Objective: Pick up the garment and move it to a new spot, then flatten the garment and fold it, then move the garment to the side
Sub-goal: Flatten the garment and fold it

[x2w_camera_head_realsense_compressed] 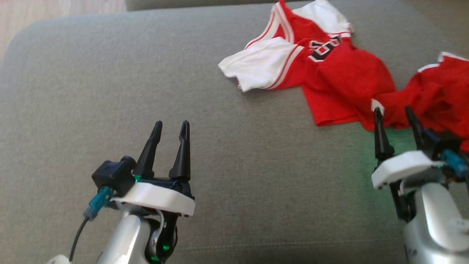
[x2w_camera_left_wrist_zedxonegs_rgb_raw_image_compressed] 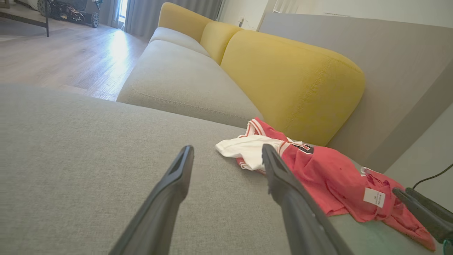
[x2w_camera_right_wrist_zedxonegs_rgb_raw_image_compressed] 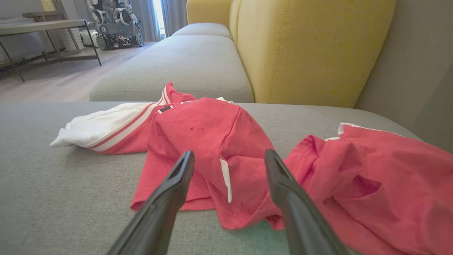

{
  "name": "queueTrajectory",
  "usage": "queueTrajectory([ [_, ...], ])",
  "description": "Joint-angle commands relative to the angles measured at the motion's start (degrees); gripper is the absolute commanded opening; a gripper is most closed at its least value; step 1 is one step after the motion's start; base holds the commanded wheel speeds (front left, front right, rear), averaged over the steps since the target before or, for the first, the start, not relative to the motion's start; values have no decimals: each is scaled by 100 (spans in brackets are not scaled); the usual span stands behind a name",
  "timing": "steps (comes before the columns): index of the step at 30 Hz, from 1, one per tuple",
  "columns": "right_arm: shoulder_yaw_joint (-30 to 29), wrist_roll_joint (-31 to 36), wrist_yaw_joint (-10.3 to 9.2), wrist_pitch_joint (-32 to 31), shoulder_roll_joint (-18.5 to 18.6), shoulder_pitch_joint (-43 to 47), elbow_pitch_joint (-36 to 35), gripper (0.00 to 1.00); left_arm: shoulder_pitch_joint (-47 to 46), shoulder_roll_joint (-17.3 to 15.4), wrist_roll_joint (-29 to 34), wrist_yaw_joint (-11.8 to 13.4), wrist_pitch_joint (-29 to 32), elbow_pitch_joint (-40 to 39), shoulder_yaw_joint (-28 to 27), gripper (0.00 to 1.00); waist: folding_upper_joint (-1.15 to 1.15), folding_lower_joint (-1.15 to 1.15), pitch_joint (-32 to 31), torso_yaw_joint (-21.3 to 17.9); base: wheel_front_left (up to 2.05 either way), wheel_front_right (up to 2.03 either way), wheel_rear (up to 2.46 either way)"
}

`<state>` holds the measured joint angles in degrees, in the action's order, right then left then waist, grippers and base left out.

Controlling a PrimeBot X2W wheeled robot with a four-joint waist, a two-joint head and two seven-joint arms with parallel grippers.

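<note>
1. Grey sofa seat [x2w_camera_head_realsense_compressed: 110,91] across nearly the whole head view. Also filling the lower half of the left wrist view [x2w_camera_left_wrist_zedxonegs_rgb_raw_image_compressed: 70,141] and the bottom of the right wrist view [x2w_camera_right_wrist_zedxonegs_rgb_raw_image_compressed: 53,177].
2. Yellow back cushions [x2w_camera_left_wrist_zedxonegs_rgb_raw_image_compressed: 293,81] upright along the seat's far side, at upper centre of the left wrist view and upper right of the right wrist view [x2w_camera_right_wrist_zedxonegs_rgb_raw_image_compressed: 311,46].
3. Wooden floor [x2w_camera_head_realsense_compressed: 55,11] in the upper left corner of the head view, and at upper left of the left wrist view [x2w_camera_left_wrist_zedxonegs_rgb_raw_image_compressed: 63,60].
4. Garment [x2w_camera_head_realsense_compressed: 340,73]: red jersey with white sleeves, red-striped trim and dark lettering. Crumpled on the seat at upper right of the head view, running to the right edge. At centre right in the left wrist view [x2w_camera_left_wrist_zedxonegs_rgb_raw_image_compressed: 318,170], just in front of a yellow cushion. Spread across the middle and right of the right wrist view [x2w_camera_right_wrist_zedxonegs_rgb_raw_image_compressed: 205,124].
5. Left gripper [x2w_camera_head_realsense_compressed: 172,124] at lower left of the head view, over bare seat and well apart from the garment. Jaws apart, nothing between them, likewise in its own wrist view [x2w_camera_left_wrist_zedxonegs_rgb_raw_image_compressed: 227,148].
6. Right gripper [x2w_camera_head_realsense_compressed: 392,109] at lower right of the head view, fingertips at the garment's near hem. Jaws apart and not clamped on the cloth [x2w_camera_right_wrist_zedxonegs_rgb_raw_image_compressed: 229,153]. Contact with the fabric impossible to tell.
7. White label [x2w_camera_left_wrist_zedxonegs_rgb_raw_image_compressed: 374,197] on the red cloth at lower right of the left wrist view.
</note>
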<state>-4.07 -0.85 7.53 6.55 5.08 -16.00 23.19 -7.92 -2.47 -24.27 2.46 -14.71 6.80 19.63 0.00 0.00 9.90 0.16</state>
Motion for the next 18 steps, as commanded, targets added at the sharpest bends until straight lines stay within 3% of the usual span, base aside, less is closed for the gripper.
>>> queueTrajectory([
  [1, 130, 33, -4, 17, 125, -316, -36, 100, -301, -41, 54, -11, -29, -186, -165, 100, 0, 0, 166, 159, 0, 0, 0],
  [7, -12, 96, -4, -31, 361, -858, 826, 100, -423, -41, 39, 13, -29, -191, -128, 100, 0, 0, 437, 485, 0, 0, 0],
  [8, -13, 117, -4, -42, 381, -922, 947, 36, -433, -41, 33, 15, -29, -193, -130, 100, 0, 0, 460, 522, 0, 0, 0],
  [9, 49, 159, -4, -60, 412, -974, 1049, 0, -442, -41, 27, 13, -29, -193, -127, 100, 0, 0, 481, 557, 0, 0, 0],
  [18, 580, 241, -4, 255, 362, -1496, 521, 0, -400, -41, -35, 28, -29, -151, -156, 100, 0, 0, 207, 575, 0, 0, 0],
])
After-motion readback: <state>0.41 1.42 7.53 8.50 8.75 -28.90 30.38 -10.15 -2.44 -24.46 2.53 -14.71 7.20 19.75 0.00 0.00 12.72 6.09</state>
